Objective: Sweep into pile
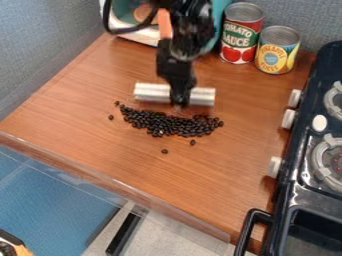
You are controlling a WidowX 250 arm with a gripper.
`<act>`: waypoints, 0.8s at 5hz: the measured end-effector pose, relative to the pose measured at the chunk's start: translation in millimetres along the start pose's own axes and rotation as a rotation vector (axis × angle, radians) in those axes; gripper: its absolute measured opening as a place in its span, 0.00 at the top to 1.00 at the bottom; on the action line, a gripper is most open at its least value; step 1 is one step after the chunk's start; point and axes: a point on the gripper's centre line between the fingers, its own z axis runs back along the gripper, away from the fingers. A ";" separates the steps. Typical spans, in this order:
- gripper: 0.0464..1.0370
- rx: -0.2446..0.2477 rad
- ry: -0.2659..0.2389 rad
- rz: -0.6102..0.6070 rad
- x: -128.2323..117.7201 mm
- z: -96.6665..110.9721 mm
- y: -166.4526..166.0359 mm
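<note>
Beans point(177, 126) lie in a long, dark band on the wooden counter point(167, 180), just in front of a silvery bar point(150, 93) gripped near its middle by the robot's end effector point(179, 102). Sweeping appears partly complete: most of the beans are gathered, but the band is wide and uneven, its left end trailing off thinly. Left to finish are drawing in several strays and tightening the spread into a compact pile.

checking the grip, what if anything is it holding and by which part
The black end effector holds a silver, metallic-looking ribbed cylinder by its middle.
</note>
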 end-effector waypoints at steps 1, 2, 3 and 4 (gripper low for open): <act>0.66 0.002 -0.023 0.001 16.4 -6.5 -20.1; 0.66 0.006 -0.036 0.007 22.6 -8.7 -31.3; 0.66 0.046 -0.056 0.011 32.0 -24.8 -33.2; 0.66 0.104 -0.045 0.014 34.9 -30.4 -34.4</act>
